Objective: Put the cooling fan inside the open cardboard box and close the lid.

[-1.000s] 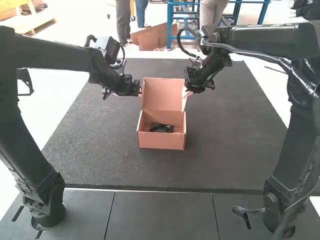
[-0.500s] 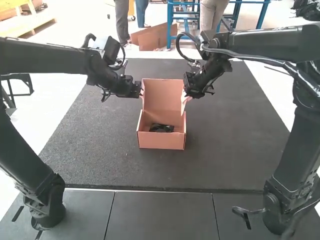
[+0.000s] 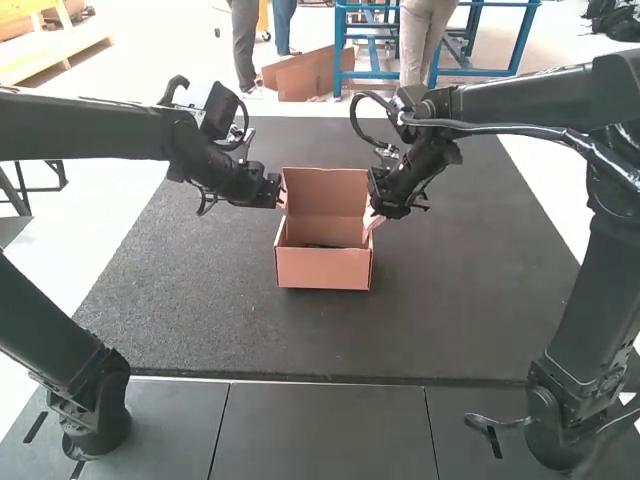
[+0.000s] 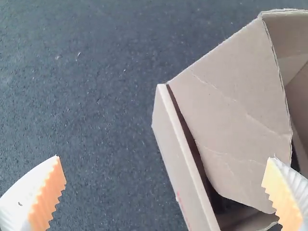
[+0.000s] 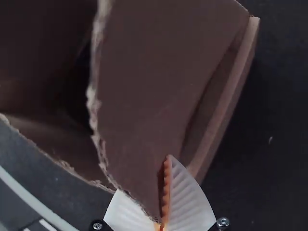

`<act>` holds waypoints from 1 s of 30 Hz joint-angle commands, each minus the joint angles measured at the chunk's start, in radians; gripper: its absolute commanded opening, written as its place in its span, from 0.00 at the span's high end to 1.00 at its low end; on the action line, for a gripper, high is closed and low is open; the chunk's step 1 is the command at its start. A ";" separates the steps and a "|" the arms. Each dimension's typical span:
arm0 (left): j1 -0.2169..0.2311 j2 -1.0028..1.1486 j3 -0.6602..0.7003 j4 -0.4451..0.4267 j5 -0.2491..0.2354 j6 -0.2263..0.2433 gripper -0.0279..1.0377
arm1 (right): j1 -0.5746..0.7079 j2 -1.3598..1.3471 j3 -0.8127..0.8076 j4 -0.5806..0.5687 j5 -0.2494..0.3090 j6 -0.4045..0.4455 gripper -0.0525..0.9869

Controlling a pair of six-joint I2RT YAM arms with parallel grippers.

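Left arm reaches to the cardboard box [image 3: 323, 268] at its 9 o'clock side, left pincer [image 3: 272, 190] spread wide beside the lid [image 3: 325, 192]. Right pincer [image 3: 380, 208], at 3 o'clock, clamps the lid's side flap [image 3: 372, 224]. Cooling fan [image 3: 318, 243] lies inside, barely visible. Lid leans farther forward than a second ago.

In the high view the cardboard box [image 3: 323, 268] hides nearly all of the cooling fan [image 3: 318, 244] behind its front wall. The left wrist view's edges cut the box off, and its interior is too dark to read in the right wrist view.
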 commanded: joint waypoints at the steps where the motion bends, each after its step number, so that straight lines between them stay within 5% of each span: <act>1: -0.007 -0.040 -0.015 0.001 0.008 0.010 0.06 | 0.021 -0.049 -0.026 0.000 0.008 0.005 0.96; 23: -0.007 -0.198 -0.113 -0.075 0.006 0.014 0.06 | 0.035 -0.082 -0.142 -0.004 0.061 -0.034 0.95; 30: 0.001 -0.247 -0.106 -0.075 -0.019 0.013 0.06 | 0.034 -0.111 -0.088 0.002 0.056 0.031 0.10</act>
